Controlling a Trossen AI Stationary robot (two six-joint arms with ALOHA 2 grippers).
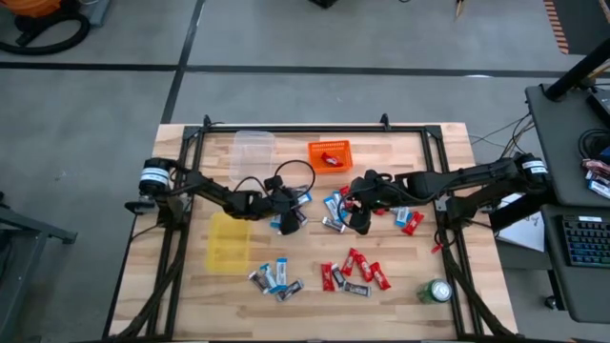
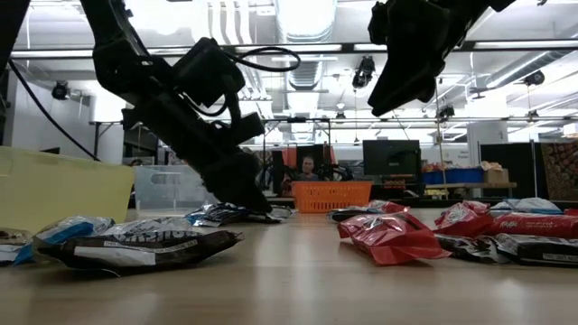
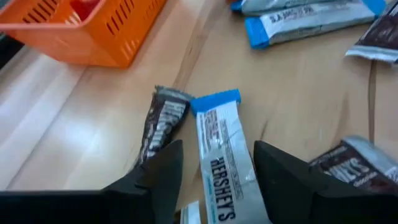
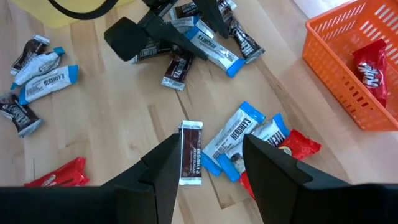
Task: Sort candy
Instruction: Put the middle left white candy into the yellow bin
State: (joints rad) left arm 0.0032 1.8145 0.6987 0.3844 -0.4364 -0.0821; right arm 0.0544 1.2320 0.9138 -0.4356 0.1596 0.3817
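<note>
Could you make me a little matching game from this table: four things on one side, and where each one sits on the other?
Things:
1. orange basket
2. yellow bin
3. green can
4. left gripper

Places or states:
A. near the table's front right corner
B. astride a blue-and-white candy bar, fingers either side
C. at the table's far edge, a red candy inside
D. on the left side of the table, nothing visible inside

Pairs: 1-C, 2-D, 3-A, 4-B

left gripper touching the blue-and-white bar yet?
Cannot tell. In the left wrist view the left gripper straddles the blue-and-white bar, its fingers close beside it, but neither contact nor gap shows plainly.
</note>
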